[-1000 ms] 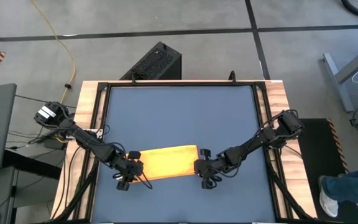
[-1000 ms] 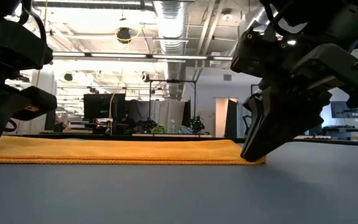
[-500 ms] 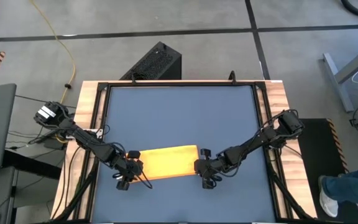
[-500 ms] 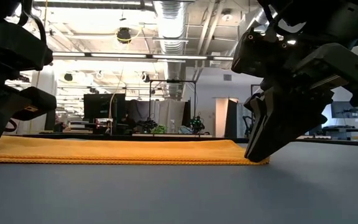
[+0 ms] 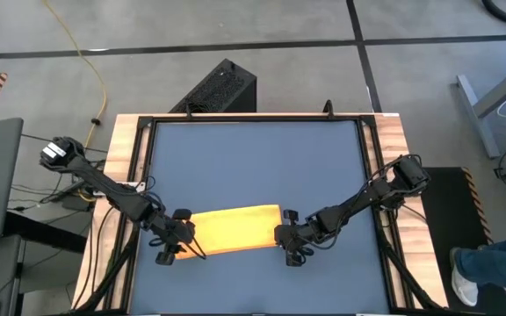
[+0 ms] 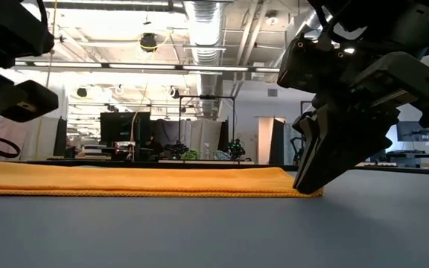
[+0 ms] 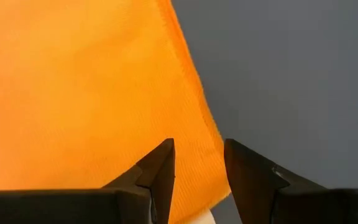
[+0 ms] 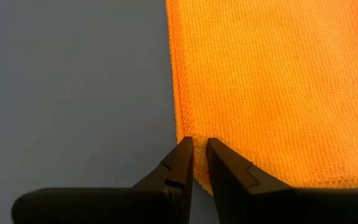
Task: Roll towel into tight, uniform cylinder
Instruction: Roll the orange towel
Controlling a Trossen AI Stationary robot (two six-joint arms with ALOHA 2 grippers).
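The right gripper (image 8: 200, 152) has its jaws drawn narrow, almost together, nipping the near corner of the towel (image 8: 272, 87) at the towel's right end; in the low view the same gripper (image 6: 311, 186) comes down onto that corner at the mat. The left gripper (image 7: 199, 165) holds its jaws a moderate way apart, set over the towel's edge (image 7: 73, 93) at its left end with the hem running between them, not closed on the cloth; a scrap of white shows at the towel's corner below.

The towel (image 5: 234, 229) lies flat as a long folded band on the dark blue mat (image 5: 253, 167), toward the mat's near edge, with the left gripper (image 5: 176, 239) at one end and the right gripper (image 5: 286, 239) at the other. The mat covers the tabletop (image 5: 123, 140), whose wooden border shows along the mat's sides.
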